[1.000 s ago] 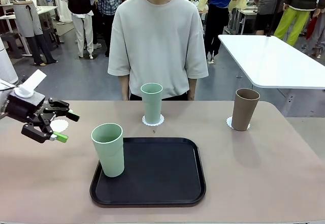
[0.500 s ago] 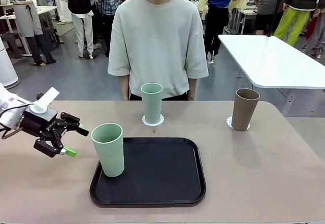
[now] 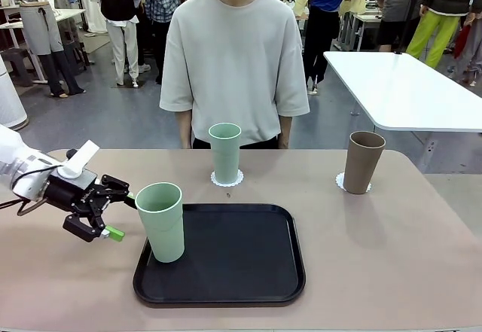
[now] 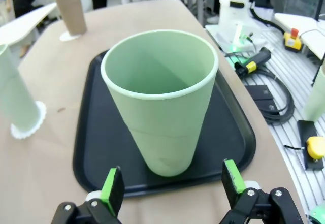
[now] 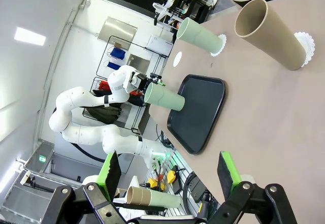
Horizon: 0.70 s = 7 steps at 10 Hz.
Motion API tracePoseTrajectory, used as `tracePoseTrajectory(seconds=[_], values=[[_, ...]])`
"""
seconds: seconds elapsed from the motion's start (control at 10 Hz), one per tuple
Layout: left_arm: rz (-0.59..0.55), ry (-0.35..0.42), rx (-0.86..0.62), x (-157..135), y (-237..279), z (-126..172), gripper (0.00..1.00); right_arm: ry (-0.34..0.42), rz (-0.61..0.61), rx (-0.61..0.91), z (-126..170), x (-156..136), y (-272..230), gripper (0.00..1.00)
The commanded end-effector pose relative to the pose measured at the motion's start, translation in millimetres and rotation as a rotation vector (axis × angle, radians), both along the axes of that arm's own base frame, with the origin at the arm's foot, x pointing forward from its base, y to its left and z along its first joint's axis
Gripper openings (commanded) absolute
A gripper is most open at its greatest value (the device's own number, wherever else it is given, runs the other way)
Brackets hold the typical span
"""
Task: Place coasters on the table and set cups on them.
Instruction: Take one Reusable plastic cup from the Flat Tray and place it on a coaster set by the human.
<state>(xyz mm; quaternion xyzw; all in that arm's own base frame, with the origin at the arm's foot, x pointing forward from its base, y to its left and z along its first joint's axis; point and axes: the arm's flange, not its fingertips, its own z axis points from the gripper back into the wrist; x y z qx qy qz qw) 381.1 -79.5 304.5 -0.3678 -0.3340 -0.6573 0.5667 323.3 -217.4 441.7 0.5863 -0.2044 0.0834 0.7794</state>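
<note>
Beige table [image 3: 392, 249] amid busy workshop, black tray [image 3: 226, 260] central, both pincers [image 4: 172, 188] [image 5: 167, 170] apart.

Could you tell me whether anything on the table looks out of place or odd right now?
One pale green cup stands on the black tray, not a coaster, and one coaster lies bare. The other green cup and brown cup stand upright on coasters.

No text, label, brand, number or sign can be read on anything here.
</note>
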Motion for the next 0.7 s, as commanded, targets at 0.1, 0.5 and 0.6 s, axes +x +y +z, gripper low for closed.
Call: tracePoseTrajectory(seconds=[0.1, 0.5, 0.6], values=[[-0.005, -0.035, -0.024, -12.1, -8.7, -18.2, 1.0, -0.006, -0.002, 0.015, 0.4, -0.3, 0.1, 1.0], [-0.022, -0.044, -0.024, -10.0, -12.8, -23.4, 1.0, -0.006, -0.002, 0.015, 0.4, -0.3, 0.1, 1.0], [-0.021, -0.047, -0.023, -8.5, -14.4, -25.8, 1.0, -0.006, -0.002, 0.015, 0.4, -0.3, 0.1, 1.0]])
